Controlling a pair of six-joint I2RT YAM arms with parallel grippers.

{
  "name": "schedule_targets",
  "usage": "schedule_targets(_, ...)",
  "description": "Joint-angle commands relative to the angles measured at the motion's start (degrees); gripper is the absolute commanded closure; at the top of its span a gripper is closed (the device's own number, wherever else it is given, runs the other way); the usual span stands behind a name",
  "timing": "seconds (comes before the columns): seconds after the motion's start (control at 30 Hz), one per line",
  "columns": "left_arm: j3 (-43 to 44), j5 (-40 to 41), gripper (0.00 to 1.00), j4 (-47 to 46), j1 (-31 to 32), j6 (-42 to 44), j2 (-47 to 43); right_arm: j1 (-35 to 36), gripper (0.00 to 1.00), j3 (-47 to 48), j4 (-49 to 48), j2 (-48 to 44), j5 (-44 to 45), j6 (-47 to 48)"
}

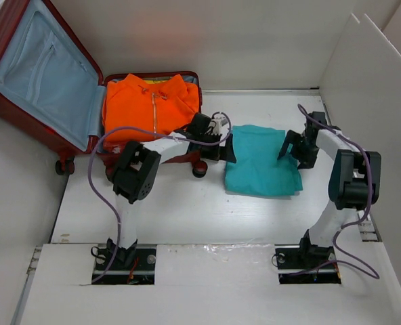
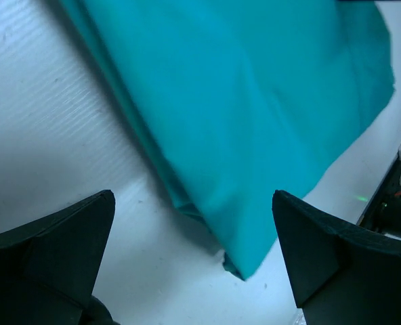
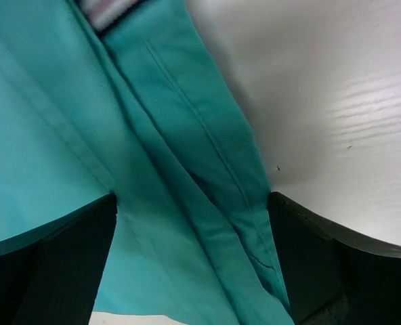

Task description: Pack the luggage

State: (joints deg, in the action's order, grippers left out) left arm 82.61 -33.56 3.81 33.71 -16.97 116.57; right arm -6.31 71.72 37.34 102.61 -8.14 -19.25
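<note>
Here, the open luggage (image 1: 45,81) is shown at the table's (image 1: 187,210) far left, with an orange garment (image 1: 150,101) laid inside. A folded teal garment (image 1: 261,162) is flanked by the left gripper (image 2: 194,223) and right gripper (image 3: 194,223), both spread wide. Its hem folds are resolved only in the right wrist view.

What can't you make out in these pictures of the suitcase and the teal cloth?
Top view: the orange garment hides whatever lies under it in the luggage; the frame edge cuts its lid.
Wrist views: teal cloth cut off by edges.
Top view: left gripper covers the cloth's edge.
</note>
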Motion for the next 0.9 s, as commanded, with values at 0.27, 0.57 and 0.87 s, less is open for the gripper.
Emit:
schedule_targets(0.27,4.90,-3.96,0.00,0.74,0.73,-9.75,15.23,0.07,0.09,-7.91,-5.52,-0.30,-6.09,1.14)
schedule_targets(0.57,10.29,-14.24,0.38,-4.24,3.55,-15.37,24.75,0.07,0.21,-9.76,-8.07,-0.30,-11.28,0.00)
schedule_targets(0.87,16.17,-16.46,1.00,-0.77,1.98,-8.36,20.12,-1.60,0.23,-11.61,-6.77,-4.95,-12.60,1.22)
